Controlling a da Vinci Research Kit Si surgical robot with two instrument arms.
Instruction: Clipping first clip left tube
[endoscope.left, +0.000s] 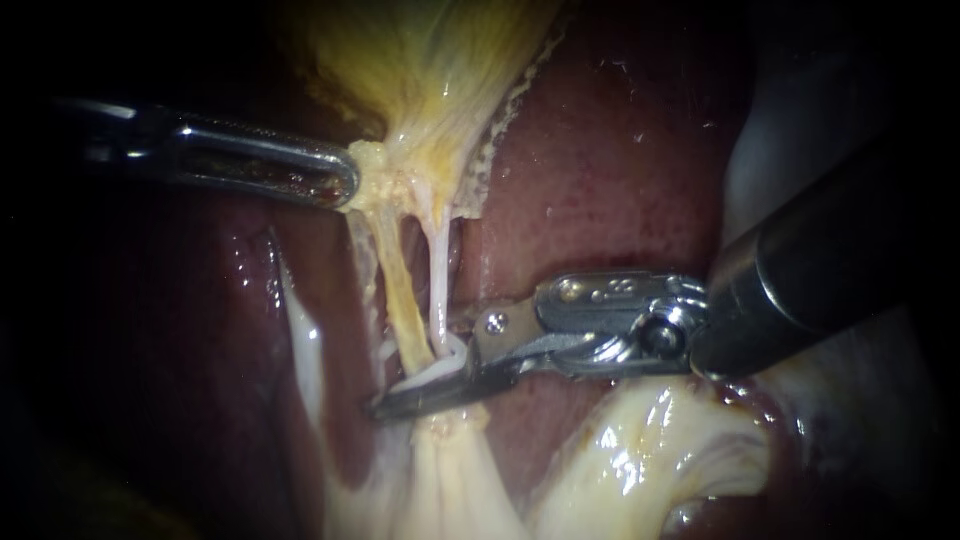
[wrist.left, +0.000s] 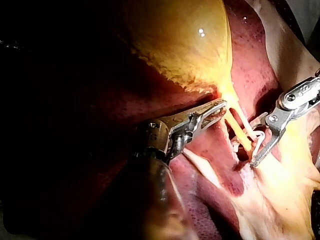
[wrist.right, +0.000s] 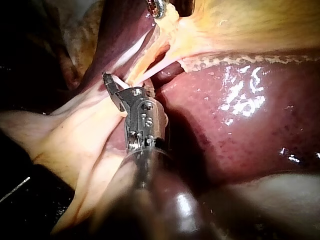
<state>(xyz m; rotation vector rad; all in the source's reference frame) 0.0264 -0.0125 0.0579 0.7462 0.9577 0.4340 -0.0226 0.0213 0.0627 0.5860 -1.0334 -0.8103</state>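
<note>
Clip (endoscope.left: 435, 372), white and looped, sat low on the left tube (endoscope.left: 400, 300). This was the yellower of two thin strands that ran from the gallbladder's neck down to the pale fat below, just beside the whiter right tube (endoscope.left: 441, 270). The right instrument (endoscope.left: 420, 372) carried the clip between its jaws, which pressed on it from both sides with a gap between them, so the clip looked not yet squeezed flat. The instrument lay crosswise to the tube, likely so the clip would sit square across it. The left instrument (endoscope.left: 345, 182) had its jaws pinched on the gallbladder (endoscope.left: 430, 60) at its neck, probably to keep both tubes taut and parted over the liver (endoscope.left: 620, 180). Whether the clip ringed the left tube alone or caught the right one too was hard to make out, since one jaw lay partly hidden behind the strands. The left instrument's jaw tips were buried in tissue, and both shafts were cut off at the edges.
</note>
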